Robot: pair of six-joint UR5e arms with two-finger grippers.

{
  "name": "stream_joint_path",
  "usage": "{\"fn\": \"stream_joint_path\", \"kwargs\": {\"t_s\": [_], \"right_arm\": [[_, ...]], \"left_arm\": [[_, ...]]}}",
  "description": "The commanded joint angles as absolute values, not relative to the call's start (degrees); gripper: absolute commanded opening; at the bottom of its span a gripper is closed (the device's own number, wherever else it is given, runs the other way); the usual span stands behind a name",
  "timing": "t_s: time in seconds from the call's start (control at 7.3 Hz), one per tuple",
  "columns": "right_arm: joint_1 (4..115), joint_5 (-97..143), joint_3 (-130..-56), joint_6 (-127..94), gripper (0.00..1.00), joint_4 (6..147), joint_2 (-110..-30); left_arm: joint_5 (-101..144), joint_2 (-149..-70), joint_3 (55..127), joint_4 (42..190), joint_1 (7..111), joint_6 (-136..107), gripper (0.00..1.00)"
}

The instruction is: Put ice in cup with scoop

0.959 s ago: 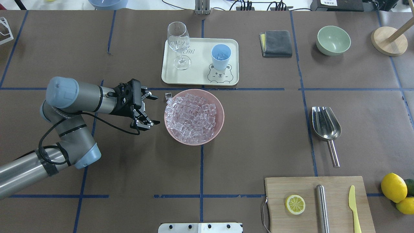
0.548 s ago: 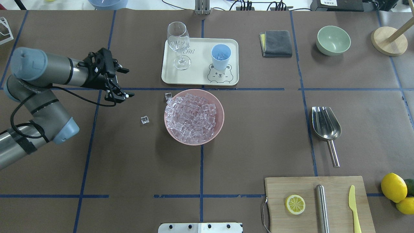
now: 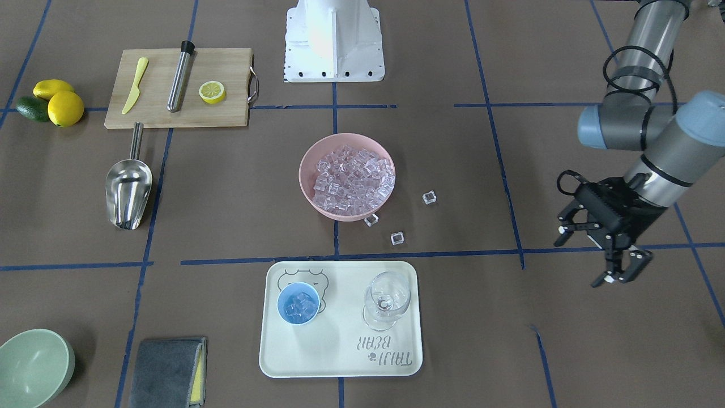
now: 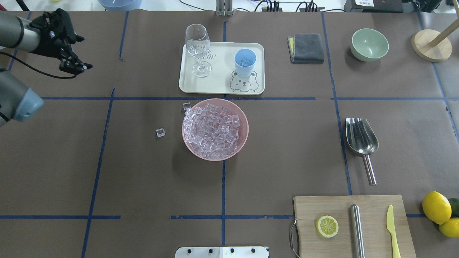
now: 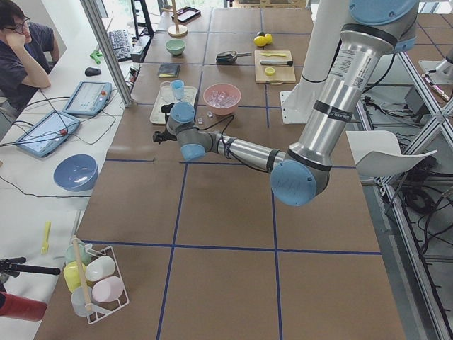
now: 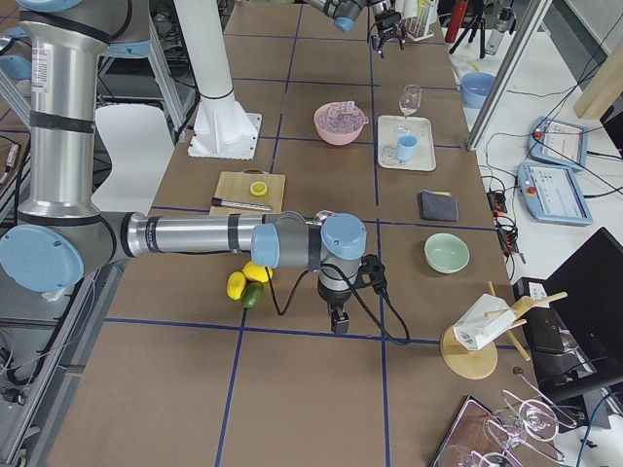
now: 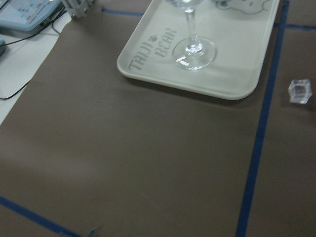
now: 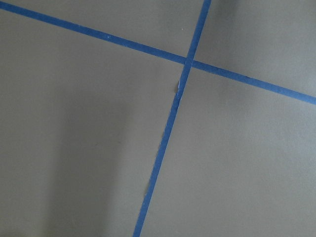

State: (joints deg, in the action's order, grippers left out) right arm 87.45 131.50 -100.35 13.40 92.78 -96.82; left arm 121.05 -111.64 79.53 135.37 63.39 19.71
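The ice (image 4: pixel 211 130) is heaped in a pink bowl (image 4: pixel 244 143) at the table's middle; it also shows in the front view (image 3: pixel 352 177). Loose cubes (image 4: pixel 160 133) lie on the table left of the bowl. The light-blue cup (image 4: pixel 245 62) stands on a cream tray (image 4: pixel 218 86) and holds a few cubes (image 3: pixel 298 306). The steel scoop (image 4: pixel 361 138) lies alone on the table at the right. My left gripper (image 4: pixel 84 52) is open and empty, far left of the tray. My right gripper (image 6: pixel 336 321) shows only in the exterior right view; it is open and empty.
A wine glass (image 4: pixel 198 48) stands on the tray beside the cup. A grey cloth (image 4: pixel 306 48) and a green bowl (image 4: pixel 369 44) are at the back right. A cutting board (image 4: pixel 353 225) with a lemon slice, a steel cylinder and a yellow knife is at the front right, with lemons (image 4: pixel 436 208) beside it.
My left arm has swung away from the pink bowl to the back left, the gripper staying open. A loose cube now shows on the table where the gripper was.
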Motion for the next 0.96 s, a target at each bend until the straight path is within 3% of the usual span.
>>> {"fn": "stream_joint_path", "kwargs": {"t_s": [0.0, 0.55, 0.82], "right_arm": [[87.45, 131.4, -100.28, 13.36, 1.0, 92.81, -96.86], [87.45, 131.4, -100.28, 13.27, 1.0, 92.81, -97.47], [87.45, 131.48, -100.28, 13.27, 1.0, 92.72, -97.91]], "left_arm": [[121.38, -111.45, 80.06, 117.33, 72.82, 28.65, 1.0], [124.45, -110.05, 79.11, 92.51, 87.96, 24.21, 1.0], [127.76, -101.98, 79.28, 97.53, 89.73, 16.55, 1.0]]}}
